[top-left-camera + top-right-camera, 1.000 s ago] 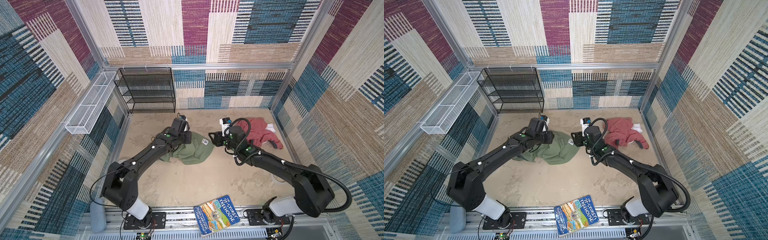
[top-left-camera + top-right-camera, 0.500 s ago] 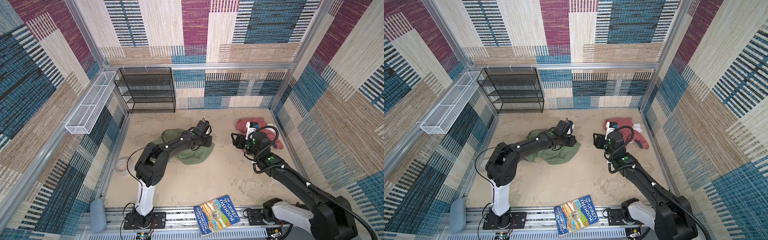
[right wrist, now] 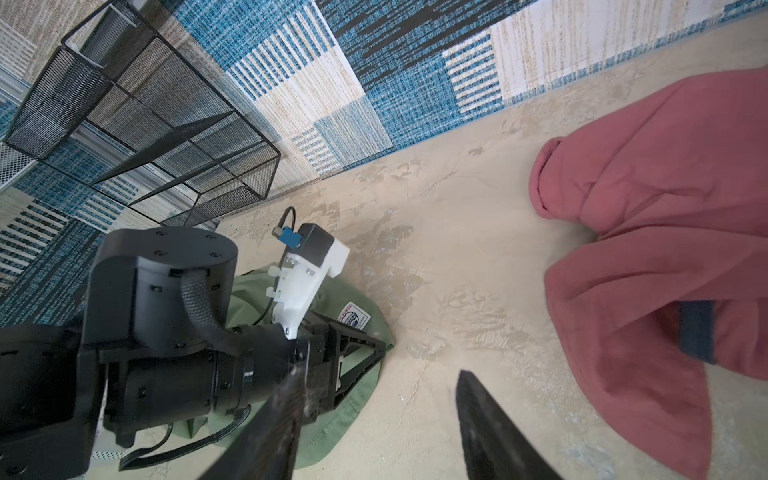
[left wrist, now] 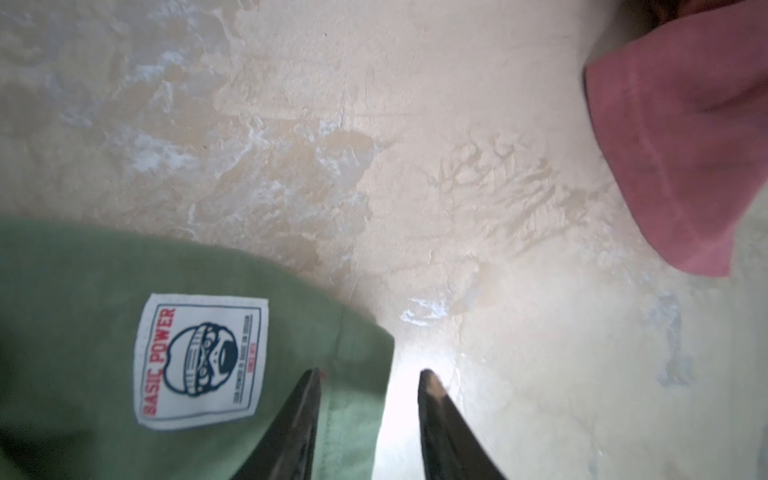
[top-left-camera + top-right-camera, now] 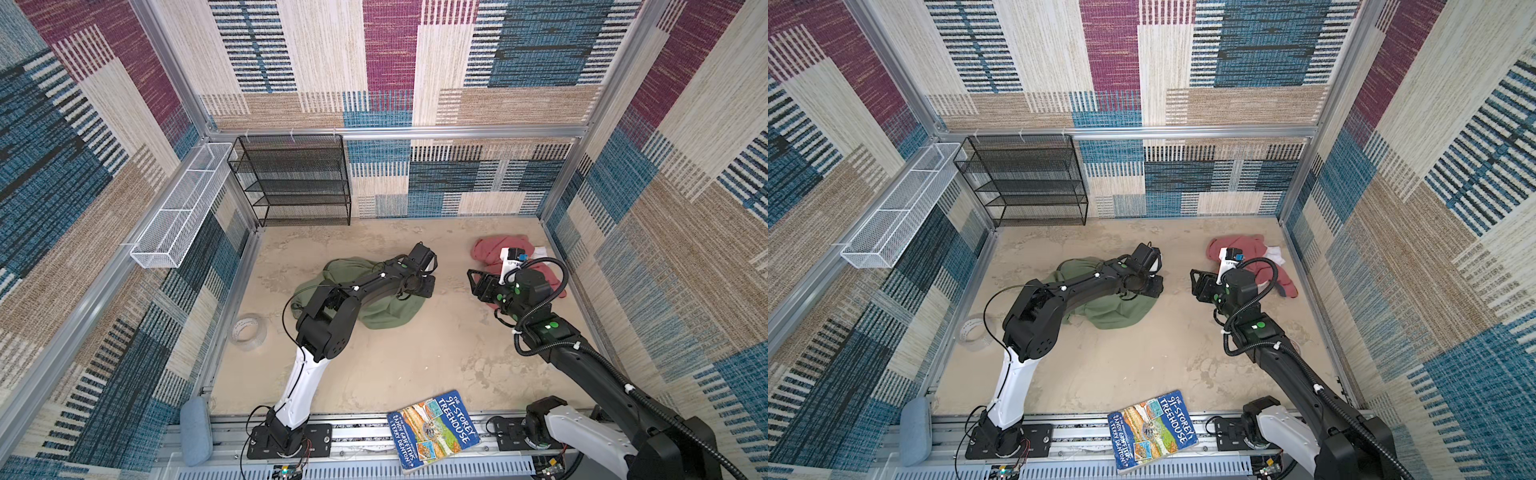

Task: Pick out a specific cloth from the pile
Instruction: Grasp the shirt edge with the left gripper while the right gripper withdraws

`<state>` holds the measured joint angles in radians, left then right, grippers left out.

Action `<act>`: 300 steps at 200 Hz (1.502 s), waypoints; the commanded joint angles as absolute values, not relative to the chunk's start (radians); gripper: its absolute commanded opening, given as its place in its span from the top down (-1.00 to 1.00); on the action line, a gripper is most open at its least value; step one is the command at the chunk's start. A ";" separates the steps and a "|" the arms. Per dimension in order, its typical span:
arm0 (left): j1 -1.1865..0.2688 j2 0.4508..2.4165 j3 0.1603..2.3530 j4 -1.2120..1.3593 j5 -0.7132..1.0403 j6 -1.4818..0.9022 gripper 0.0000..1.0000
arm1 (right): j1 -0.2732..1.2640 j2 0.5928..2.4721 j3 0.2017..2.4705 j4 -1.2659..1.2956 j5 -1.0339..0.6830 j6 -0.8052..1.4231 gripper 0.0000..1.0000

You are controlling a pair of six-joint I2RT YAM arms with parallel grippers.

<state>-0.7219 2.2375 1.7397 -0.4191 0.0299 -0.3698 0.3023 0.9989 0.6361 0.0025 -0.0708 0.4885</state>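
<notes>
Fingers [image 4: 299, 415] of left gripper [image 4: 370, 371], spread, now straddle edge of cloth [image 5: 386, 309] mid-frame; right gripper [image 3: 380, 372], spread, has retreated: grasp pending.

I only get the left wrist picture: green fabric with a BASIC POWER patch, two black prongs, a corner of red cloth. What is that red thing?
Observer: A crumpled dusty-red garment near the far right corner, with a white garment tucked against it.
Operator: Is the other arm busy?
Observer: The right pincer hangs open and empty over the floor, between the dusty-red garment and the green cloth.
Operator: Anything else lying about?
Observer: A picture book at the front edge of the workspace.
</notes>
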 commanded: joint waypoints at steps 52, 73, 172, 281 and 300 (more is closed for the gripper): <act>-0.732 2.289 1.769 -0.471 -0.019 -0.364 0.19 | 0.302 1.007 0.612 0.046 -0.123 0.515 -0.22; -0.732 2.287 1.764 -0.472 -0.037 -0.355 0.24 | 0.302 1.000 0.609 0.054 -0.127 0.520 -0.22; -0.732 2.244 1.715 -0.472 -0.085 -0.368 1.00 | 0.302 1.020 0.682 0.015 -0.135 0.464 -0.23; -0.732 2.005 1.683 -0.410 -0.100 -0.303 1.00 | 0.302 1.049 0.734 0.014 -0.119 0.457 -0.21; -0.725 1.942 1.681 -0.416 -0.154 -0.273 1.00 | 0.301 1.040 0.734 0.016 -0.116 0.456 -0.21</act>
<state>-0.7307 2.0060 1.6733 -0.4377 -0.0898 -0.3370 0.3016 1.0515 0.7246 0.0036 -0.1299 0.4656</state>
